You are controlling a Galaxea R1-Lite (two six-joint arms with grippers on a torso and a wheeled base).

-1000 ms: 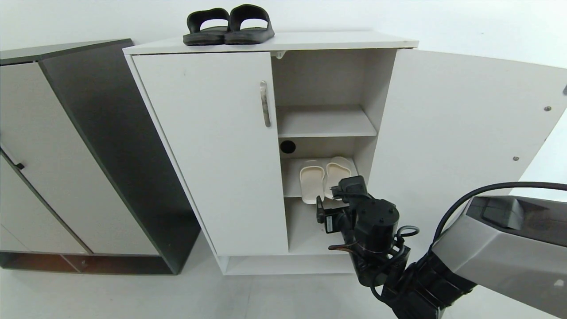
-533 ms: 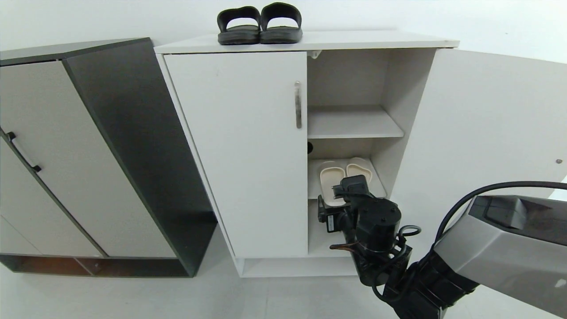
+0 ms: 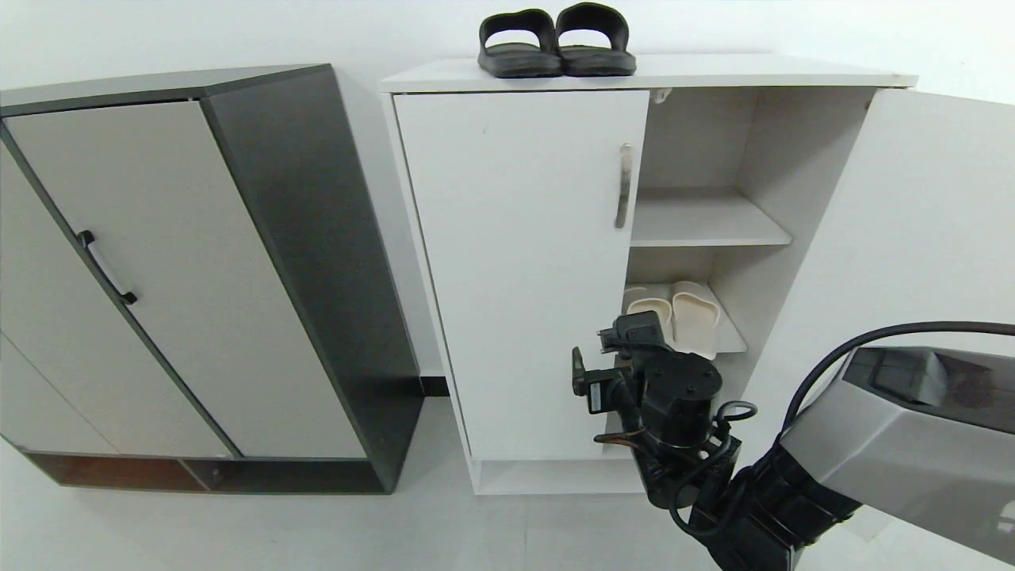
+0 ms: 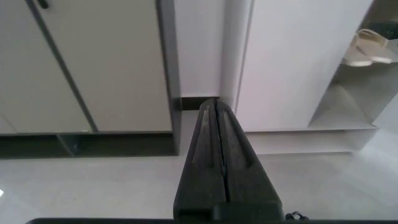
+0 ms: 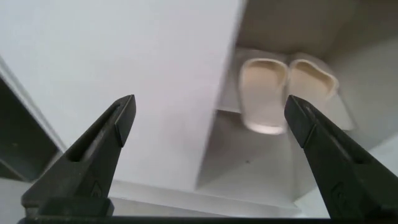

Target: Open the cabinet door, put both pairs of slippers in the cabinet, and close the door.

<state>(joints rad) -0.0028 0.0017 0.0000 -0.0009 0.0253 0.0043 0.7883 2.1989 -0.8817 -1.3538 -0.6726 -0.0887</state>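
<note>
A pair of black slippers (image 3: pixel 555 40) lies on top of the white cabinet (image 3: pixel 523 262). Its right door (image 3: pixel 936 238) stands swung wide open, while the left door with the metal handle (image 3: pixel 624 186) is closed. A cream pair of slippers (image 3: pixel 674 313) (image 5: pixel 264 90) (image 4: pixel 370 50) rests side by side on the middle shelf. My right gripper (image 3: pixel 626 341) (image 5: pixel 210 102) hangs open and empty in front of the cabinet, near the closed door's inner edge. Low over the floor, my left gripper (image 4: pixel 216 106) is shut on nothing, facing the gap between the two cabinets.
A dark grey cabinet (image 3: pixel 198 262) with pale closed doors stands close to the left of the white one. The upper shelf (image 3: pixel 706 218) and the bottom compartment are bare. Pale floor (image 3: pixel 317 531) lies in front.
The whole head view has shifted, so both cabinets sit further right in the picture: the camera moved. The right arm keeps its pose; its gripper now faces the closed door's edge.
</note>
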